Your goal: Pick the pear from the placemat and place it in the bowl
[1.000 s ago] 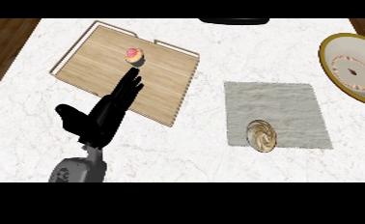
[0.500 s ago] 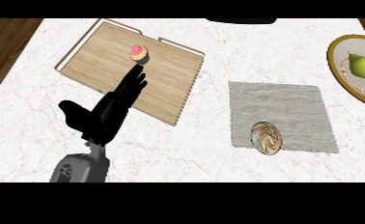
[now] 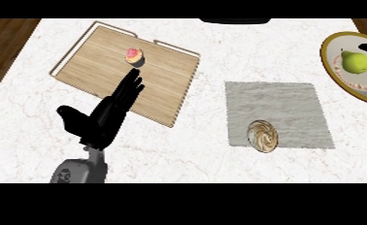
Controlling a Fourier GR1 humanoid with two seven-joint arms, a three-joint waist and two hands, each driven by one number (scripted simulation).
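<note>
White marbled counter point(image 3: 215, 59), seen steeply from above.

Near left: a grey forearm comes in from the lower edge and ends in the black left hand point(image 3: 100, 117). Fingers straight and held together, pointing far and slightly right, thumb spread out to the left. The hand holds nothing. Its fingertips reach over the near part of a wooden board point(image 3: 100, 59).

Near right of centre: a grey cloth placemat point(image 3: 279, 105) lies flat on the counter. On its near edge sits a small round object with a brown spiral pattern, a glass-like bowl point(image 3: 262, 136); cannot tell its depth. The rest of the mat is bare.

Middle left: the wooden board, light tan with a raised pale rim, lies turned at an angle to the counter's edges. On its far half stands a small cupcake point(image 3: 134, 56) with pink topping, just beyond the fingertips and apart from them.

Far right: a round bowl point(image 3: 331, 66) with a gold rim and pale centre, partly cut off by the right edge. The green pear point(image 3: 353, 62) lies in it, stem toward the far side. The pear is well apart from the placemat.

Far centre: a dark shape point(image 3: 235, 21) at the counter's far edge, too cut off to identify.

Dark wood floor point(image 3: 14, 40) shows at the far left corner.

A black bit of the right hand shows at the right edge, by the pear.
</note>
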